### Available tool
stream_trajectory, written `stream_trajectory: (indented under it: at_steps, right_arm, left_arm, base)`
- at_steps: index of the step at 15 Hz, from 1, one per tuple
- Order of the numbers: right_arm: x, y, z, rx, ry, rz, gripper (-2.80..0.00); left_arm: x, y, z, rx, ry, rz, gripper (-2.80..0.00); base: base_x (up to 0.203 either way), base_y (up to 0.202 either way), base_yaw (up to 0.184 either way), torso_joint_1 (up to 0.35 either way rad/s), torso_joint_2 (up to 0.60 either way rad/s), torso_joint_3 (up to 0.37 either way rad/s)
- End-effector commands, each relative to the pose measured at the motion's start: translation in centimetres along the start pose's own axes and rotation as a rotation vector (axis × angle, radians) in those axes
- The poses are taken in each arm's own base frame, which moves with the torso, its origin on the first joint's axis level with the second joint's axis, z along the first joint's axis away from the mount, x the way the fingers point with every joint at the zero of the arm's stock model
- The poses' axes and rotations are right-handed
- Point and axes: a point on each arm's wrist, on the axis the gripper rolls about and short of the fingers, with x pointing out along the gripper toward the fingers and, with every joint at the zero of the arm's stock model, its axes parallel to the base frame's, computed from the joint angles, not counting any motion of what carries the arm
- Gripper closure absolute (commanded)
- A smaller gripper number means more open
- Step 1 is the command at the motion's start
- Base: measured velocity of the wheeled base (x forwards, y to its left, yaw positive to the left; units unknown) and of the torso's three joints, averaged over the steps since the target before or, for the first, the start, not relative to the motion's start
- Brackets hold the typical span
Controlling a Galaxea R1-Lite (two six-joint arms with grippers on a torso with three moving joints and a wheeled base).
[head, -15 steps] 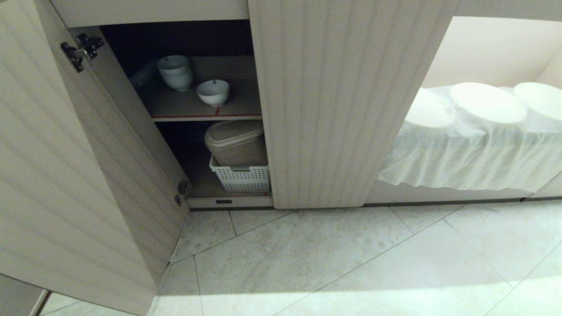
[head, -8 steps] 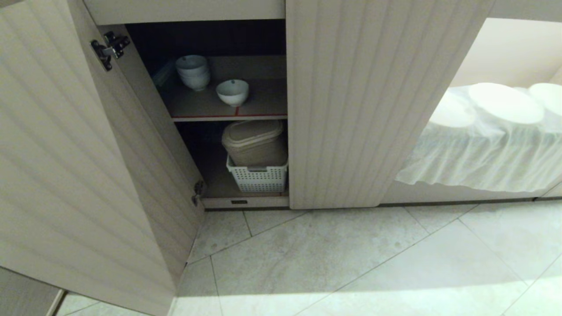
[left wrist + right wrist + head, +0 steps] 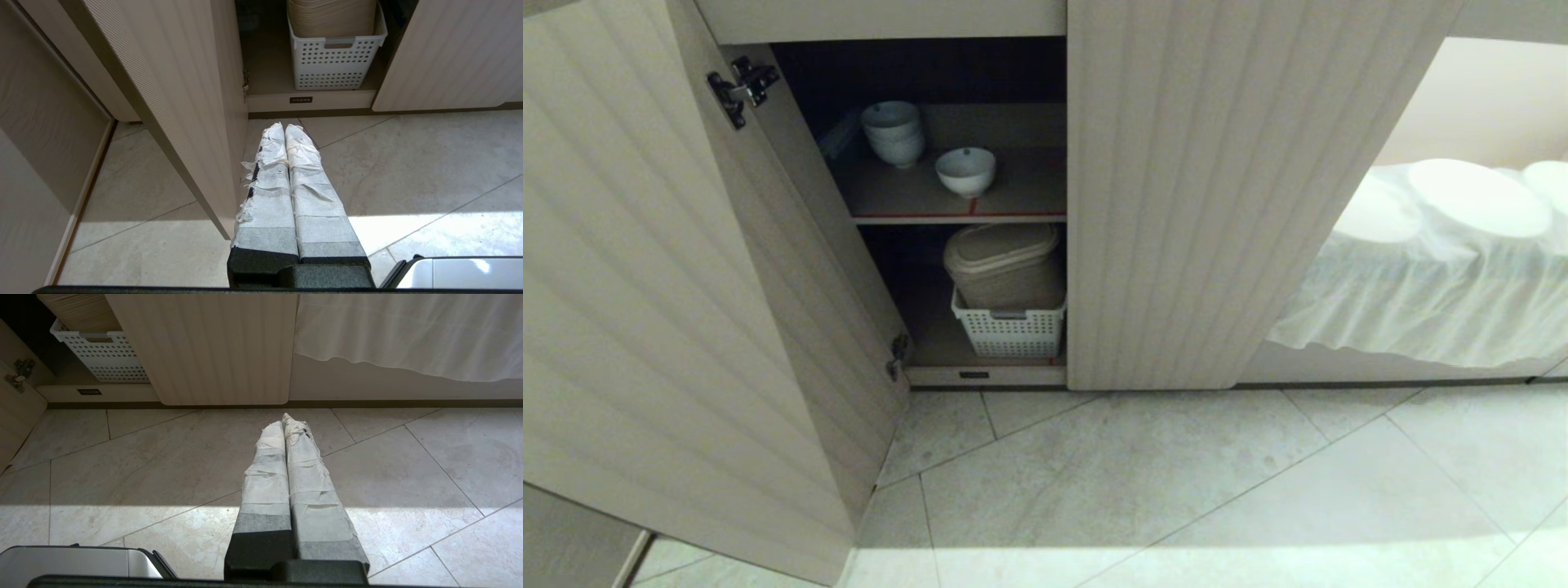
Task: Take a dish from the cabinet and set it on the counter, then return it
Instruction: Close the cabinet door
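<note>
The cabinet [image 3: 1217,188] has its left fluted door [image 3: 645,286] swung open and its right door closed. On its upper red-edged shelf stands the dish [image 3: 965,170], a small white bowl, upright, to the right of a stack of greyish-white bowls [image 3: 894,132]. Neither arm shows in the head view. My left gripper [image 3: 284,128] hangs shut and empty over the floor tiles in front of the open door [image 3: 171,81]. My right gripper [image 3: 284,421] is also shut and empty, low over the tiles before the closed door [image 3: 212,347]. The counter is out of view.
On the bottom shelf a white slotted basket [image 3: 1010,331] holds a beige lidded bin [image 3: 1005,265]. To the right, a white cloth [image 3: 1445,278] drapes over round shapes in an open bay. The open door juts out over the tiled floor [image 3: 1176,490].
The whole head picture has shifted right, so the camera has moved; the cabinet opening now sits nearer the middle. The bowls and basket have kept still; both arms have moved level.
</note>
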Motion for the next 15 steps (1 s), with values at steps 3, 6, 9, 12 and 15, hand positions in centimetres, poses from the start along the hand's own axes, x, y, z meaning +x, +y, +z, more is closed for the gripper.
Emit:
stream_trajectory:
  at_steps: [3, 6, 9, 12, 15]
  right_arm:
    - [0.00, 0.00, 0.00, 0.000, -0.001, 0.001, 0.00]
    - [0.00, 0.00, 0.00, 0.000, -0.001, 0.000, 0.00]
    - [0.00, 0.00, 0.00, 0.000, -0.001, 0.000, 0.00]
    - [0.00, 0.00, 0.00, 0.000, -0.001, 0.000, 0.00]
    - [0.00, 0.00, 0.00, 0.000, -0.001, 0.000, 0.00]
  left_arm:
    - [0.00, 0.01, 0.00, 0.001, -0.001, 0.004, 0.00]
    - [0.00, 0.01, 0.00, 0.001, -0.001, 0.004, 0.00]
    - [0.00, 0.01, 0.00, -0.001, -0.001, 0.004, 0.00]
    - [0.00, 0.01, 0.00, -0.001, -0.001, 0.004, 0.00]
    - [0.00, 0.01, 0.00, -0.001, -0.001, 0.004, 0.00]
  base:
    - [0.000, 0.000, 0.000, 0.000, 0.00, 0.000]
    - [0.000, 0.000, 0.000, 0.000, 0.00, 0.000]
    - [0.000, 0.000, 0.000, 0.000, 0.00, 0.000]
    - [0.001, 0.050, -0.008, 0.002, 0.00, 0.003]
    - [0.001, 0.190, -0.004, 0.005, 0.00, 0.004]
